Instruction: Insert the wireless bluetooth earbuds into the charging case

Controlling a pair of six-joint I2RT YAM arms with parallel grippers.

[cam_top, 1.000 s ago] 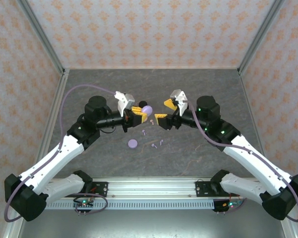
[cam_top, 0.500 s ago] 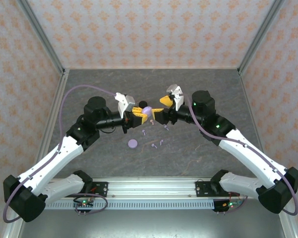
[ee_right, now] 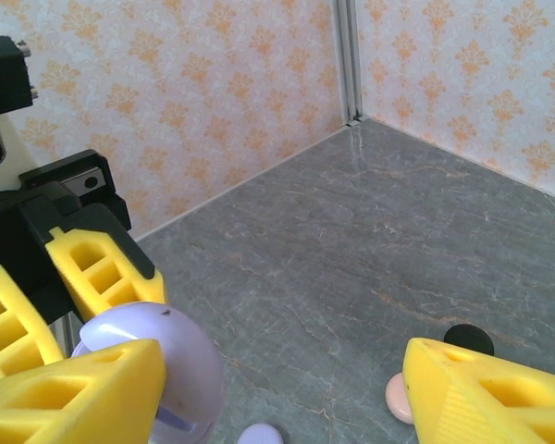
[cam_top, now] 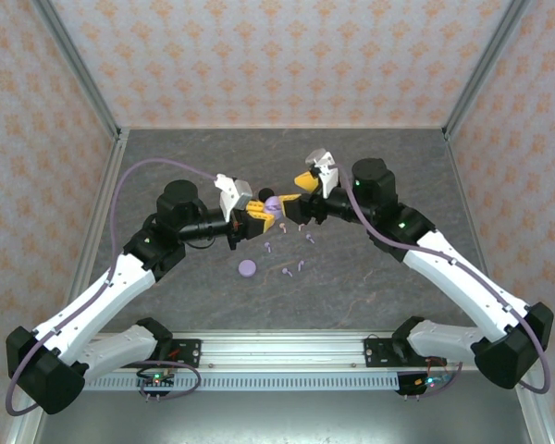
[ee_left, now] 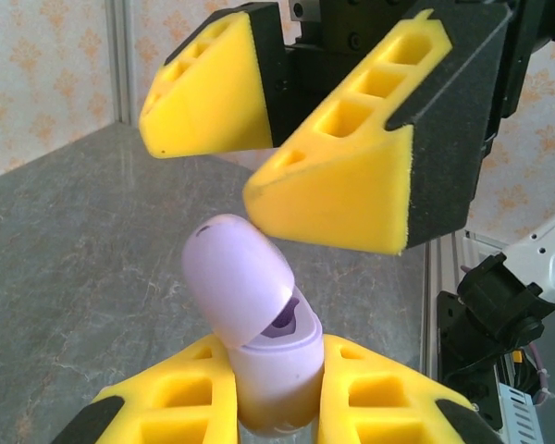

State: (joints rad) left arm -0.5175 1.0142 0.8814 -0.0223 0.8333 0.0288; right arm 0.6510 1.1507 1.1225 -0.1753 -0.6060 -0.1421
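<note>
— Is the base of the lavender oval charging case (ee_left: 250, 305) showing?
— No; the left gripper (ee_left: 273, 356) is covering it, and the bottom edge is cutting it off.
— The pale pink round case (ee_right: 396, 396)?
— The right gripper (ee_right: 285, 361) is half hiding it. The tiny lavender earbuds (cam_top: 287, 272) are looking too small to make out.

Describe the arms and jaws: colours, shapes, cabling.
Both alike: left arm and right arm have white links, black joint housings and a lavender cable looped alongside. The jaws are yellow wedges with rectangular cut-outs on black backing. Grey-white camera block at each wrist.
</note>
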